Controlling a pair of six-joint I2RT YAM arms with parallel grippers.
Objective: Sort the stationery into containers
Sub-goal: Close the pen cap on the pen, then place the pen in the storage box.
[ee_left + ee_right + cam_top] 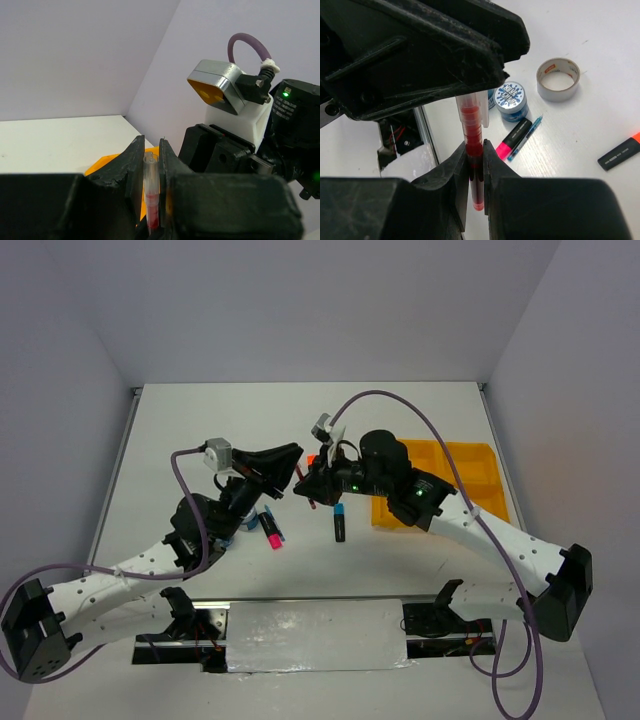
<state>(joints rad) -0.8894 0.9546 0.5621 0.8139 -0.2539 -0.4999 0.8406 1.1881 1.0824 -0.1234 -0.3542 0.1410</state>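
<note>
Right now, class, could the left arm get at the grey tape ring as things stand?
Probably not yet. The left gripper is shut on the red pen, which the right gripper also clamps. The tape ring itself lies uncovered on the table, so the way looks free once the pen is released.

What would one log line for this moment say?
stage: pen held by both | left fingers: gripping red pen | right fingers: gripping same pen | tray: pen not in

A yellow-orange tray (480, 465) is set on the white table (200, 420) at 3 o'clock; a pink-capped highlighter (271, 531) is laid toward 7, a blue-capped highlighter (339, 524) toward 5.
</note>
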